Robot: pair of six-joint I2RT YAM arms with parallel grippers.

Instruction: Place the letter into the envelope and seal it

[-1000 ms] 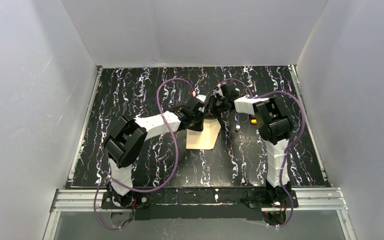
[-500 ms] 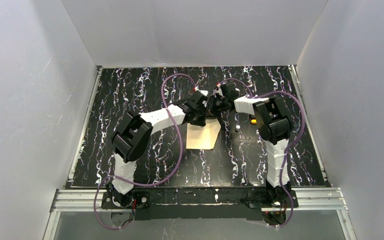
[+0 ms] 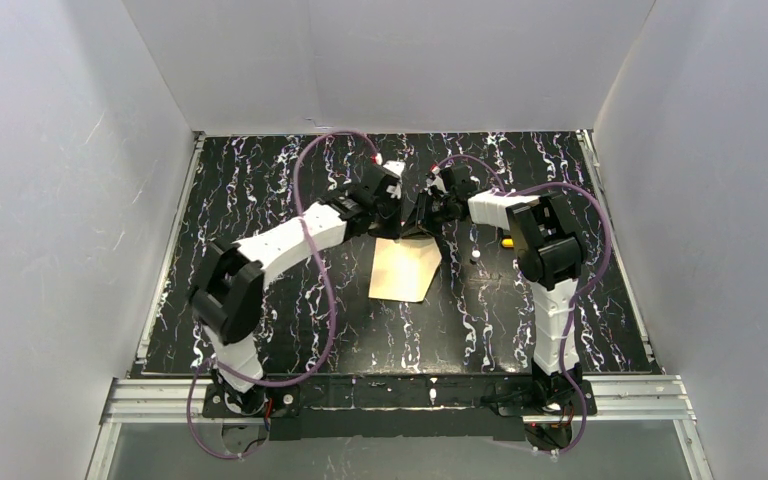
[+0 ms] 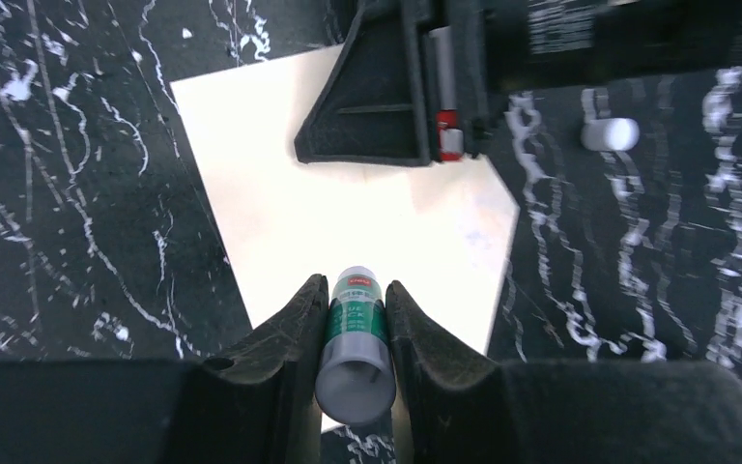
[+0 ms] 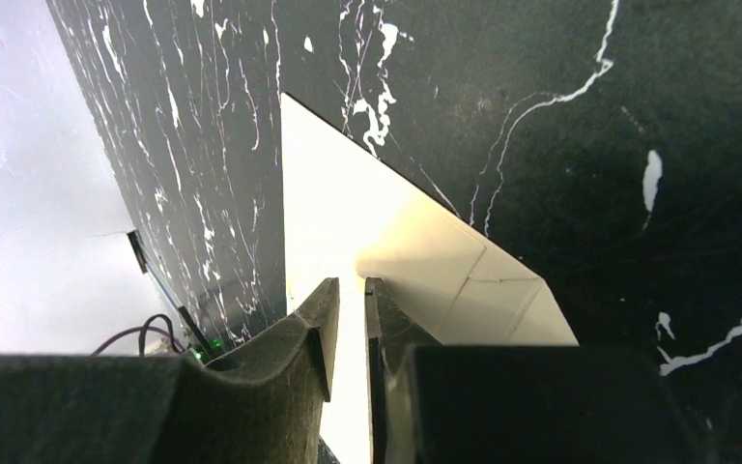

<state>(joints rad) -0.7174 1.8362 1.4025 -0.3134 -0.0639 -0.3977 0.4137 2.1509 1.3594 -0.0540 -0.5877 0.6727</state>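
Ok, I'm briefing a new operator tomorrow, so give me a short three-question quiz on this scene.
1. What does the left gripper hold? A) a pen B) a glue stick C) scissors
2. True or false: the small white cap lies on the table, apart from the envelope.
3. Fill in: seen from the arm bases, the right gripper is at the envelope's ___ end.
Key: 1 B; 2 true; 3 far.
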